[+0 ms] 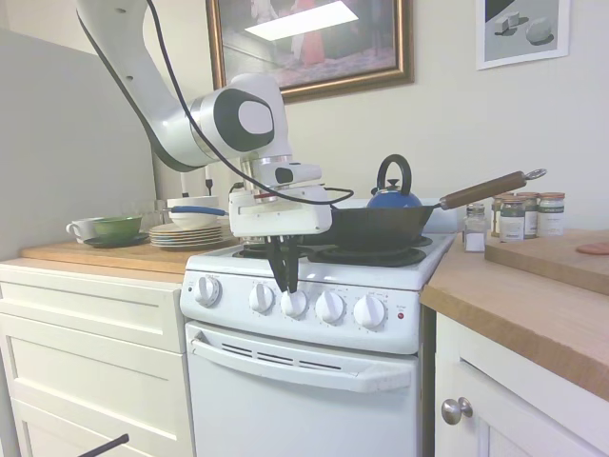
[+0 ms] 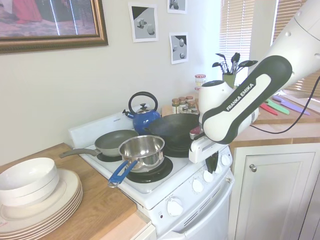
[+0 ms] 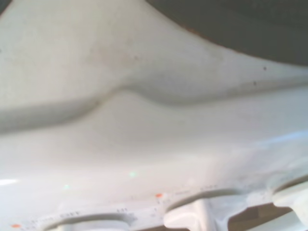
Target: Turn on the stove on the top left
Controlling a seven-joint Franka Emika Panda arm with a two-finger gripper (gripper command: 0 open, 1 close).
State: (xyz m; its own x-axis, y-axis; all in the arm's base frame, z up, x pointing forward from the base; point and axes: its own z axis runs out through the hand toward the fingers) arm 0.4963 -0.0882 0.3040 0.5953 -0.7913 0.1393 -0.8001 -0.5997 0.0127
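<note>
Your tool points straight down at the front panel of the stove, its dark fingers drawn close together with their tips at the middle knob in the row of five; whether they actually pinch that knob you cannot tell from either outside view. You see the stove standing between the white drawer cabinet and a second cabinet under the wooden worktop. On its top sit a black wok with a wooden handle, a blue kettle behind it, a grey frying pan and a steel saucepan with a blue handle at the front edge. A small red light shows on the panel just beside the last knob. Your wrist view is blurred: pale white enamel of the stove top, with the upper edges of knobs at the frame's lower border. A stack of plates with a white bowl rests on the worktop beside the stove, and spice jars stand on the far side.
</note>
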